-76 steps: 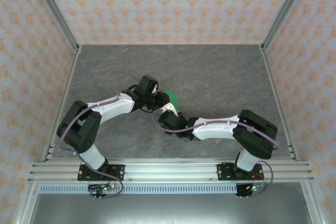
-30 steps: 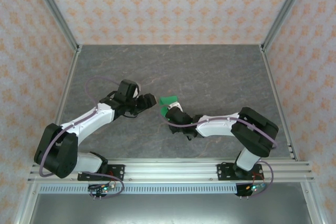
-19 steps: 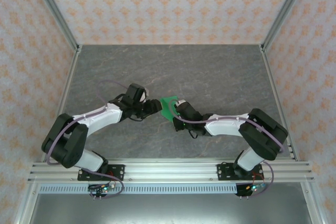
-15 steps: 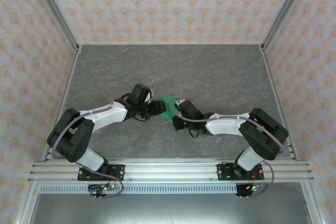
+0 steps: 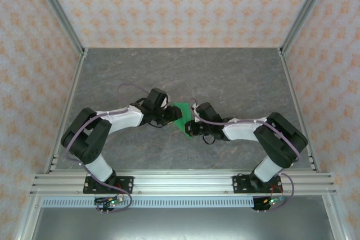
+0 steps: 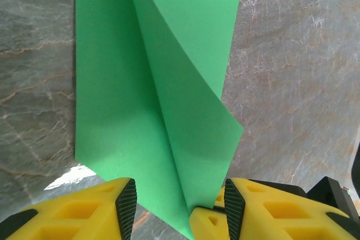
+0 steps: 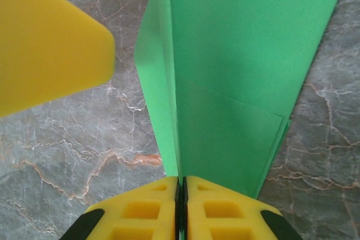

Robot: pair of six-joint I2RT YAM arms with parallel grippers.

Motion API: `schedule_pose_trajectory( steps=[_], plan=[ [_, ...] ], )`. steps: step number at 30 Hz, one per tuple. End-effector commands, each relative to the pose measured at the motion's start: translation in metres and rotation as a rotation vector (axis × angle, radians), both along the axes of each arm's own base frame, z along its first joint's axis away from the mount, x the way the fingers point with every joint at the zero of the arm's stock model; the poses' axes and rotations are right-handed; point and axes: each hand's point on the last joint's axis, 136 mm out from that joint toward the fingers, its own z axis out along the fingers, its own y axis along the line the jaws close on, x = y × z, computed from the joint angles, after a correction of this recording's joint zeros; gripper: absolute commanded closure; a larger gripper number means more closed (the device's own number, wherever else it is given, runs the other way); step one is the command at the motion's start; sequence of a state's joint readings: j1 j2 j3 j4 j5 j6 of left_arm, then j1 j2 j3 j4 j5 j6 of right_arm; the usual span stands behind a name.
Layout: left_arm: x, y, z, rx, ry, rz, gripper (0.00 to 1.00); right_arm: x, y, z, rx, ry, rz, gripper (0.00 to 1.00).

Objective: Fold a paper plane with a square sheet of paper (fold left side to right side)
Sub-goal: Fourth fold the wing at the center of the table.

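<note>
The right claw (image 7: pixel 180 182) is pressed tight on the near edge of the green paper (image 7: pixel 242 54), keeping it steady above the tabletop (image 7: pixel 67 155). The left claw (image 6: pixel 177 206) is partly open over the paper's left side, probably ready to pinch and fold.

Tabletop (image 5: pixel 236 77): grey stone-pattern surface, pale and rust-brown veins in wrist views. Back wall (image 5: pixel 185 4) and side walls (image 5: pixel 25 82): pale paper, orange floral motif. Aluminium corner posts (image 5: pixel 56 9). Grooved aluminium rail (image 5: pixel 185 182) along near edge, slotted strip (image 5: pixel 185 201) just below.
</note>
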State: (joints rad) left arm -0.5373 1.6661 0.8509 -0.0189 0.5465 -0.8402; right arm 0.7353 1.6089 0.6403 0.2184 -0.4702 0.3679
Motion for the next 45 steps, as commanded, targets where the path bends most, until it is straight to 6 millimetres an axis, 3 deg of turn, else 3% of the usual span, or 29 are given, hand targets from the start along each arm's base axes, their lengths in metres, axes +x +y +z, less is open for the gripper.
schedule_pose_trajectory(
  steps=[1, 15, 25, 35, 45],
  plan=[
    [0.010, -0.015, 0.012, -0.040, -0.035, -0.012, 0.52, -0.001, 0.003, -0.002, 0.035, 0.023, 0.002, 0.88],
    [0.017, -0.020, -0.003, -0.024, -0.007, -0.011, 0.55, 0.001, -0.002, -0.006, 0.036, 0.040, -0.023, 0.88],
    [0.014, 0.001, 0.024, 0.012, -0.088, 0.040, 0.46, 0.002, -0.003, -0.011, 0.060, 0.075, -0.032, 0.89],
    [0.015, -0.009, 0.008, -0.025, -0.035, 0.020, 0.64, 0.005, 0.000, -0.003, 0.133, 0.093, -0.034, 0.89],
    [0.018, -0.012, -0.003, -0.019, -0.019, 0.013, 0.64, 0.010, 0.000, 0.003, 0.173, 0.099, -0.059, 0.89]
  ],
)
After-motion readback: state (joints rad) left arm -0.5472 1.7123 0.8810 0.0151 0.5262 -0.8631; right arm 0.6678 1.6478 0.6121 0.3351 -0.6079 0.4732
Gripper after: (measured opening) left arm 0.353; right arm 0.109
